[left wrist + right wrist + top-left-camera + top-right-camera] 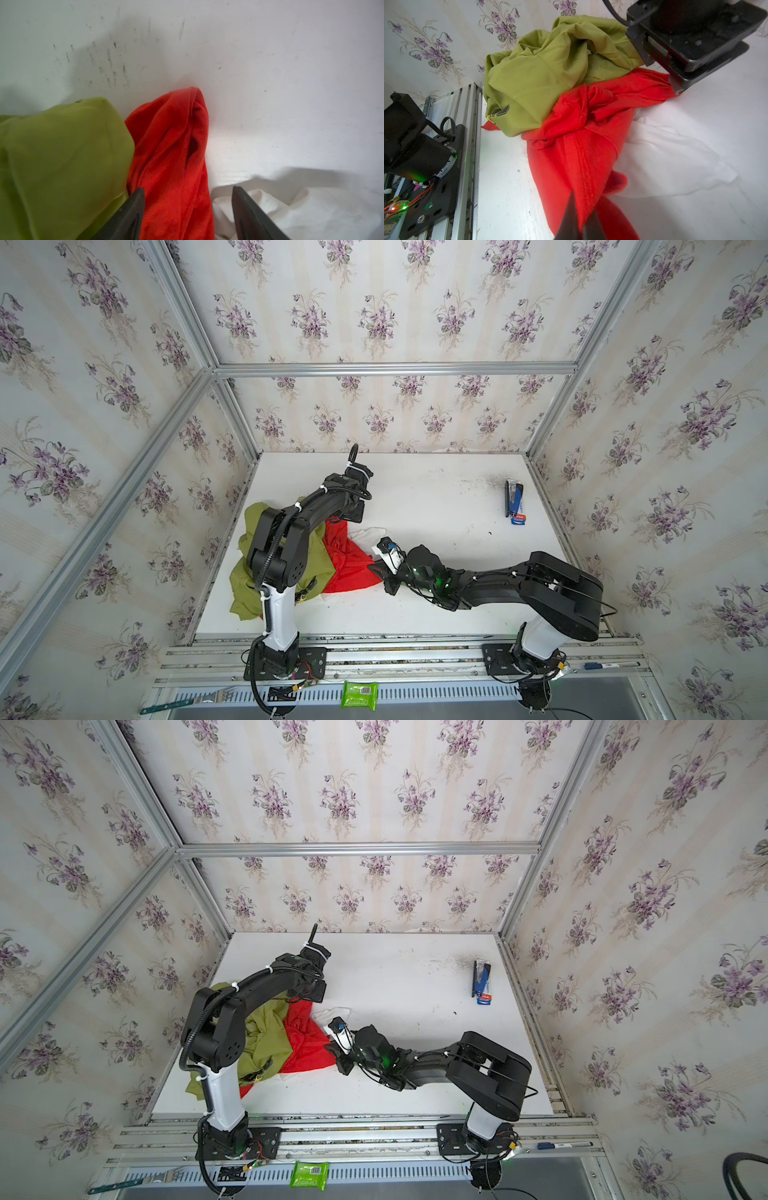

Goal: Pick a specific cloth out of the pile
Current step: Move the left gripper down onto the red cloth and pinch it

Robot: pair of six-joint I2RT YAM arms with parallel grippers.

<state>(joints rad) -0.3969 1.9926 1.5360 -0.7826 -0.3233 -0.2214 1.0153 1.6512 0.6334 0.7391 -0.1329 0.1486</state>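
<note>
The red cloth (349, 568) lies on the white worktop (436, 497), on the left half, in both top views. It is the right part of the pile (274, 1040). The big green cloth (243, 593) is bunched up on its left and lies partly over it, and a small red tip peeks out from under the green at the front. The white cloth (365, 535) sits on the far right side of the red one, and part of it goes under the red. In the right wrist view, the red cloth (581, 149) is crumpled in the middle, and a stitched hem runs down to the right gripper (581, 207). That gripper is clamped tight on the red edge, raised above the worktop. In a top view, the right gripper (374, 569) meets the red cloth at its right corner. In the left wrist view, the left gripper (188, 189) has its jaws wide apart over a raised fold of the red cloth (172, 155). The fold sits between the jaws, with the green cloth (62, 155) on one side and the white cloth (311, 207) on the other. I cannot tell if the jaws press on the fold. A blue and black stapler (514, 502) lies well apart, near the far right corner.
</note>
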